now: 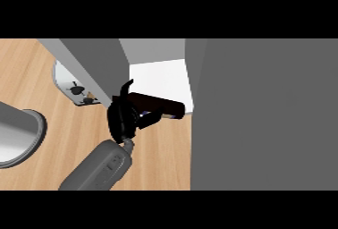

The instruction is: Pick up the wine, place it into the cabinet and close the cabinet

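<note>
- Wood-grain worktop (162, 156), pale and smooth, carries everything in view.
- At its far edge a grey cabinet (158, 49) stands open, its flat grey door (89, 67) swung out to the left and its white floor showing inside.
- A broad grey panel (264, 116) fills the right side and hides the worktop there.
- The wine (158, 103) is a dark cylindrical bottle lying nearly on its side at the cabinet's front lip, its far end over the white floor.
- The left hand (123, 120), glossy black on a rounded grey forearm, has its fingers curled round the wine's near end, partly hiding it.
- A pale round plate-like object (66, 82) with small dark pieces lies behind the door, left of the hand.
- A grey curved basin (23, 134) sits at the worktop's left edge.
</note>
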### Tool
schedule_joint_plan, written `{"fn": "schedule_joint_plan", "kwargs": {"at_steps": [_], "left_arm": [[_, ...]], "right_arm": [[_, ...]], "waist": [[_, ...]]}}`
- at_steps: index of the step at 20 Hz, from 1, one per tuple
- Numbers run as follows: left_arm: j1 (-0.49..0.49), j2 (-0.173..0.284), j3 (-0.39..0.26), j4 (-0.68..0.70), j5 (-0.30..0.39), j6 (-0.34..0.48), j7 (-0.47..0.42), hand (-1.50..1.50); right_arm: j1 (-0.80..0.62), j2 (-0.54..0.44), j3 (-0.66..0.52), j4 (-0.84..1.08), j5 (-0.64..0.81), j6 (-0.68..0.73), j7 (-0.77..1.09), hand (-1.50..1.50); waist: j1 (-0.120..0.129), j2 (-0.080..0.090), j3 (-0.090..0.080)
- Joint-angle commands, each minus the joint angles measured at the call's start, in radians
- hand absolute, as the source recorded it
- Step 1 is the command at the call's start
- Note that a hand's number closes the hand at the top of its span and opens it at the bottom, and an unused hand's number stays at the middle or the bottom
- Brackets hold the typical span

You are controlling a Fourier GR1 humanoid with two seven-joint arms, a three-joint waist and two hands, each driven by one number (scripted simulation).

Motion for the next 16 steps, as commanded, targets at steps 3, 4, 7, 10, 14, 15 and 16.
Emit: {"fn": "schedule_joint_plan", "kwargs": {"at_steps": [3,4,7,10,14,15,16], "left_arm": [[-0.216,-0.068,0.041,0.123,0.069,-0.064,-0.070,-1.50],[-0.226,-0.074,0.042,0.128,0.071,-0.061,-0.076,-1.50],[-0.218,-0.078,0.047,0.103,0.076,-0.004,-0.127,-1.50],[-0.202,-0.089,0.068,0.080,0.127,0.030,-0.182,-1.50],[-0.256,-0.121,0.115,0.074,0.180,0.041,-0.210,-1.50],[-0.222,-0.134,0.097,0.057,0.188,0.063,-0.261,-1.50],[-0.228,-0.124,0.123,0.063,0.220,0.058,-0.291,-1.50]], "right_arm": [[0.032,-0.013,-0.006,-0.075,-0.053,-0.011,0.036,-1.50],[0.020,0.000,0.009,-0.062,-0.052,-0.026,0.046,-1.50],[0.022,-0.009,0.019,-0.058,-0.037,-0.007,0.034,-1.50],[0.035,-0.009,0.013,-0.073,-0.041,-0.020,0.041,-1.50],[0.049,-0.011,0.007,-0.085,-0.047,-0.020,0.026,-1.50],[0.066,-0.002,0.028,-0.108,-0.032,-0.036,0.043,-1.50],[0.072,-0.008,0.016,-0.097,-0.038,-0.026,0.029,-1.50]], "waist": [[-0.019,0.030,-0.020],[-0.008,0.032,-0.020],[-0.009,0.030,-0.020],[0.006,0.028,-0.021],[0.013,0.024,-0.020],[0.028,0.020,-0.020],[0.036,0.020,-0.020]]}}
